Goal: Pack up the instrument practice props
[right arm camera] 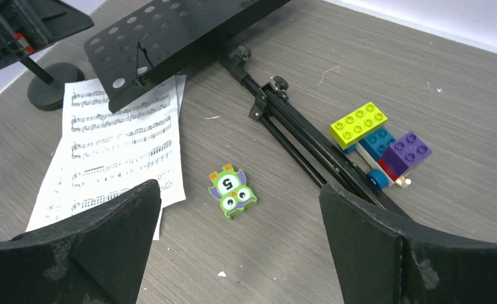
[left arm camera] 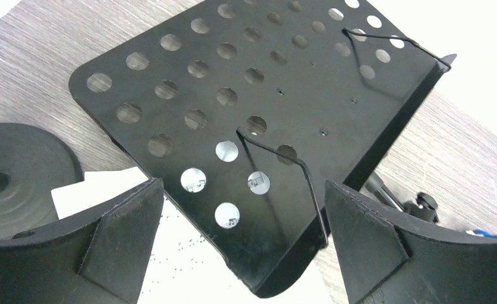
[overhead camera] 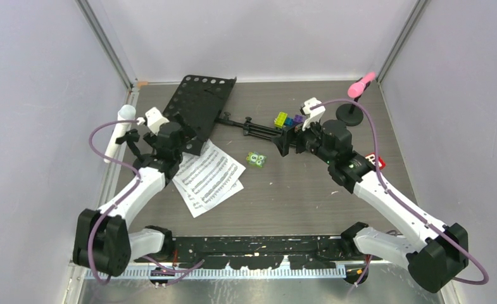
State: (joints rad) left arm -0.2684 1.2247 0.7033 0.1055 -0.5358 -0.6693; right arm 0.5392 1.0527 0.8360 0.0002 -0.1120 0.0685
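Music desk (overhead camera: pixel 198 106), black and perforated, lies face up near the far left corner of the tabletop (overhead camera: pixel 296 196). Its folded tripod legs (overhead camera: pixel 258 130) stretch toward the middle. The near edge of the desk rests on the white sheet-music pages (overhead camera: pixel 209 177), and notes show through its holes in the left wrist view. I judge the pages are pinned and will not come away cleanly until the desk is lifted.

The left gripper (left arm camera: pixel 240 190) hovers just above that near edge with its jaws spread wide and nothing between them. The right gripper (right arm camera: pixel 240 189) is just as wide and empty. It hangs over the end of the tripod legs, near a green owl tile (right arm camera: pixel 232 192).

The pink microphone (overhead camera: pixel 361 85) stands in its round-based mount (overhead camera: pixel 350 114) at the far right corner. It is upright because the mount carries it. The white microphone (overhead camera: pixel 118 134) is held up in the other mount at the left edge.

Colourful toy blocks (right arm camera: pixel 378 139) sit touching the tripod legs. A small red keypad (overhead camera: pixel 377 161) peeks out by the right arm.

No box, bag or case shows in any view, so nothing is packed yet.
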